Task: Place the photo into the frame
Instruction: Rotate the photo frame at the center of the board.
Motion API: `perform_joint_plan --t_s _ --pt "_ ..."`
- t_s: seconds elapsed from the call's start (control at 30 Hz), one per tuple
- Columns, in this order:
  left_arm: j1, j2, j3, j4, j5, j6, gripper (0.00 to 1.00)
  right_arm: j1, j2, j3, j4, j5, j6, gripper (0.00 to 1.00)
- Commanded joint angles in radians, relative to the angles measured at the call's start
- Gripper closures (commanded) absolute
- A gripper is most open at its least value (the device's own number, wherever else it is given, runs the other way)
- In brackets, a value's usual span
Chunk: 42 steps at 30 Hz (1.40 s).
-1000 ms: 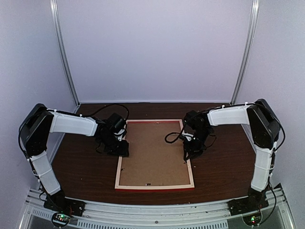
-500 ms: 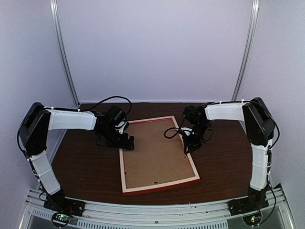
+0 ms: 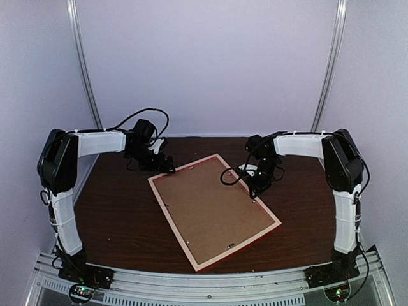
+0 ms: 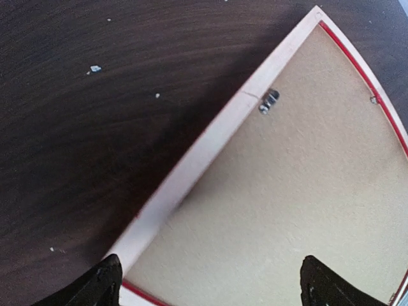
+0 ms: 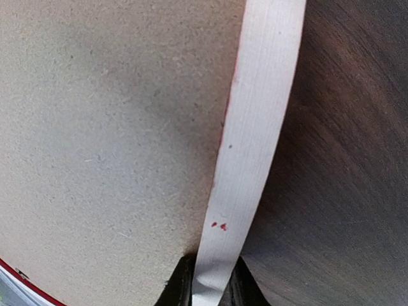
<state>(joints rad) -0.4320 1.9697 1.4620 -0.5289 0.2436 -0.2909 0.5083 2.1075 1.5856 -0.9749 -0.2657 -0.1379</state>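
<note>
Dark tabletop (image 3: 108,217) is carrying the face-down frame (image 3: 238,248), lying skewed at centre. Right fingers (image 5: 182,284) are pinching its right rail; left fingers (image 4: 102,284) are hovering wide open over its upper-left edge.

The bottom edge crops my fingertips in both wrist views, so only stubs of the left end effector (image 4: 210,288) and right end effector (image 5: 207,288) show. The frame (image 4: 191,172) lies back-up, its front hidden, and the board (image 4: 293,191) hides whatever is beneath.
</note>
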Motion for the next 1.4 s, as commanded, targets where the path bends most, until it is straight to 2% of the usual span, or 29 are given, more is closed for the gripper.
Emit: perform_joint_plan --t_s 0.0,0.1,0.2,0.27,0.37,0.73,1.0,1.2,1.37 --pt "0.016 0.076 0.078 -0.016 0.026 0.151 0.02 -0.011 0.054 0.012 -0.004 0.020 -0.129 0.91" --pt "0.016 0.127 0.134 -0.038 0.023 0.212 0.02 -0.021 0.054 0.037 -0.003 -0.013 -0.140 0.84" --pt "0.016 0.180 0.187 -0.069 0.045 0.259 0.02 -0.034 0.048 0.054 0.001 -0.043 -0.137 0.67" --pt "0.016 0.213 0.220 -0.087 0.051 0.276 0.03 -0.043 0.038 0.056 0.010 -0.056 -0.124 0.62" --pt "0.016 0.266 0.282 -0.124 0.053 0.306 0.10 -0.062 0.015 0.048 0.028 -0.063 -0.092 0.57" --pt "0.016 0.366 0.395 -0.141 0.079 0.335 0.37 -0.128 -0.099 -0.038 0.102 -0.120 0.051 0.55" --pt "0.016 0.364 0.375 -0.135 -0.005 0.295 0.68 -0.148 -0.143 -0.070 0.105 -0.124 0.190 0.54" --pt "0.018 0.321 0.292 -0.115 -0.093 0.172 0.81 -0.148 -0.150 -0.073 0.090 -0.080 0.273 0.53" --pt "0.020 0.243 0.156 -0.081 -0.157 0.030 0.82 -0.148 -0.186 -0.109 0.116 -0.065 0.361 0.52"
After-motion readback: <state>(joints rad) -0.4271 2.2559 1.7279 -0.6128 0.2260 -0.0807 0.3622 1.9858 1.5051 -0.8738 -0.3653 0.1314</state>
